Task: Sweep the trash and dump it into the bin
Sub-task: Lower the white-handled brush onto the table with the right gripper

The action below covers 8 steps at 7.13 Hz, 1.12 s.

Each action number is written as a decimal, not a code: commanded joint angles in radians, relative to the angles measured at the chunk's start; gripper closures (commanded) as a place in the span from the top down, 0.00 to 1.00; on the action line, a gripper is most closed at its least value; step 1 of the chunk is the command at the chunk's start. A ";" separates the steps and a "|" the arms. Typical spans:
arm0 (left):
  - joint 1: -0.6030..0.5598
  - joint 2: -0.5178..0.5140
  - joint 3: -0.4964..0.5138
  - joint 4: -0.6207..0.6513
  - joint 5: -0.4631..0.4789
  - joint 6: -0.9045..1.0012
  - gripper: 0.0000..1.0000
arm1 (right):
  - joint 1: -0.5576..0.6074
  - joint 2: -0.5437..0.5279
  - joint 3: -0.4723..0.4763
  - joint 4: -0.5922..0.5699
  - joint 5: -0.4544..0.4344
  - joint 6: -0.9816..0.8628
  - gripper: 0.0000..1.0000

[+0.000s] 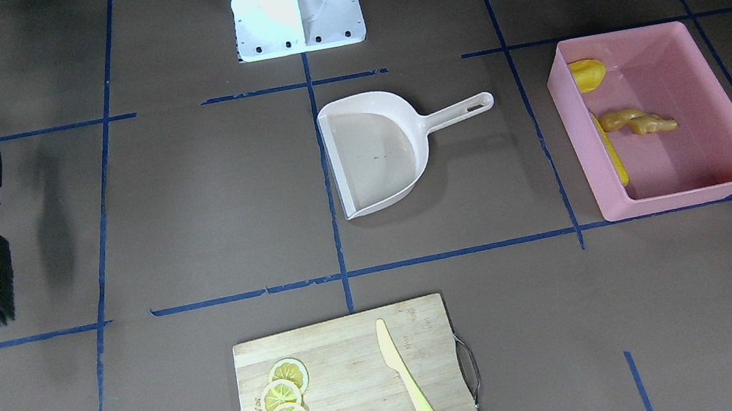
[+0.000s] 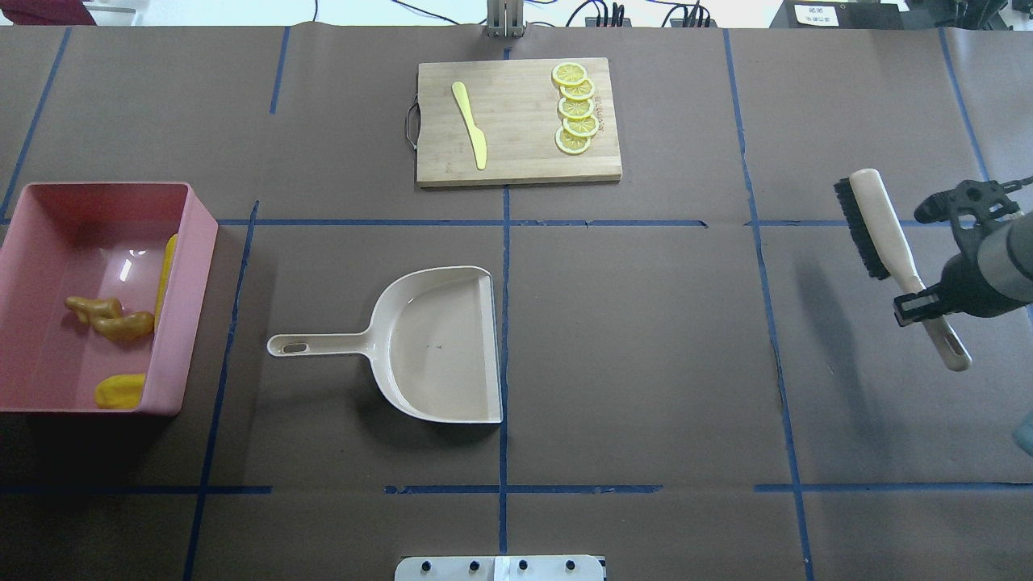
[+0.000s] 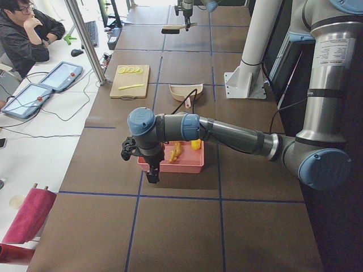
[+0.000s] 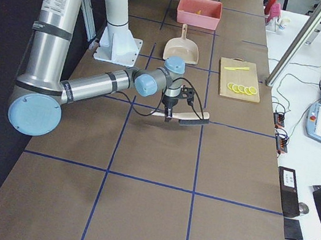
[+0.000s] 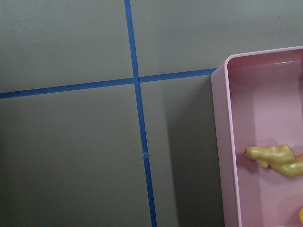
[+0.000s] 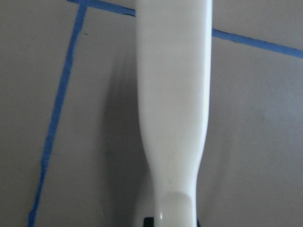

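Over at the table's point(image 2: 646, 363) left end, the pink bin point(image 2: 196, 266) holds corn point(image 2: 167, 274), lump point(image 2: 119, 390) and ginger point(image 2: 113, 319) together. Left gripper point(image 3: 148, 171) hangs just beside it; whether it is clenched, I cannot tell. Right gripper point(image 2: 920, 303) clasps the brush point(image 2: 876, 222) by its handle — off the table. Dustpan point(image 2: 440, 347) lies mid-table.
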 commanded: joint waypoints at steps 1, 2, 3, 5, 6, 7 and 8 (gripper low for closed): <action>-0.001 0.001 -0.004 0.000 -0.001 0.001 1.00 | 0.038 -0.141 -0.065 0.181 0.048 0.004 0.00; -0.001 -0.001 -0.007 0.002 -0.001 0.001 1.00 | 0.038 -0.147 -0.105 0.217 0.049 0.048 0.00; -0.001 0.001 -0.010 0.002 -0.001 0.001 1.00 | 0.038 -0.149 -0.144 0.270 0.049 0.106 0.00; -0.001 0.001 -0.011 0.002 -0.001 0.001 1.00 | 0.037 -0.163 -0.228 0.387 0.079 0.116 0.00; -0.001 0.002 -0.015 0.002 -0.001 0.001 1.00 | 0.035 -0.161 -0.242 0.389 0.080 0.117 0.00; -0.001 0.002 -0.014 0.002 -0.001 0.001 1.00 | 0.034 -0.158 -0.253 0.390 0.083 0.117 0.00; -0.001 0.002 -0.015 0.002 -0.001 0.001 1.00 | 0.034 -0.158 -0.257 0.389 0.092 0.117 0.00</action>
